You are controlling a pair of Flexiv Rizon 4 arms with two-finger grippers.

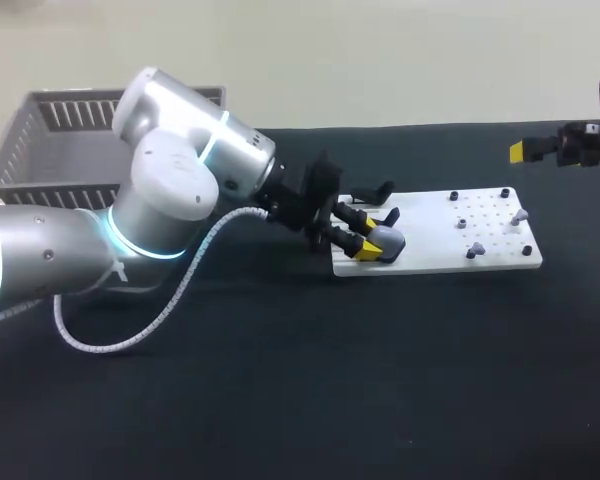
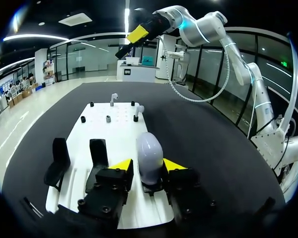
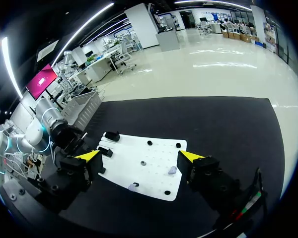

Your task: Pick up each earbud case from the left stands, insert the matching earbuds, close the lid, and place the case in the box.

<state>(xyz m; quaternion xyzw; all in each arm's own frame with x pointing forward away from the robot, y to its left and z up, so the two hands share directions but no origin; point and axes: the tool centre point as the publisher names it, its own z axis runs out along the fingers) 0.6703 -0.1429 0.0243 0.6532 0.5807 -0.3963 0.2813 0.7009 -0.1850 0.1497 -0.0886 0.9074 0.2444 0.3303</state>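
At the near end of the white board [image 2: 120,133], the left gripper [image 2: 148,166] is reaching over the earbud case [image 2: 149,151], which is sitting upright on its stand. The jaws are pressing on it from both sides, as far as the left wrist view shows, so this looks like the pickup step of the task. The case is not yet looking lifted, and its lid is appearing shut.

Just beside the case, 2 black stands [image 2: 60,159] are standing empty. Whether cases from them are already packed, I cannot tell.

Further along the board, 2 small grey earbuds [image 2: 113,97] are resting on their pegs, so the inserting is not yet done for this case. Opening the lid, seating both earbuds, closing the lid and boxing the case all seem to be left.

Beyond the board's far end, the right gripper [image 3: 141,155] is hovering above the dark worktop [image 1: 280,400] with its jaws wide apart and holding nothing.

At the far-left corner, the grey slatted box [image 1: 50,150] is waiting behind the left arm, well apart from the board. Its inside is hidden here.
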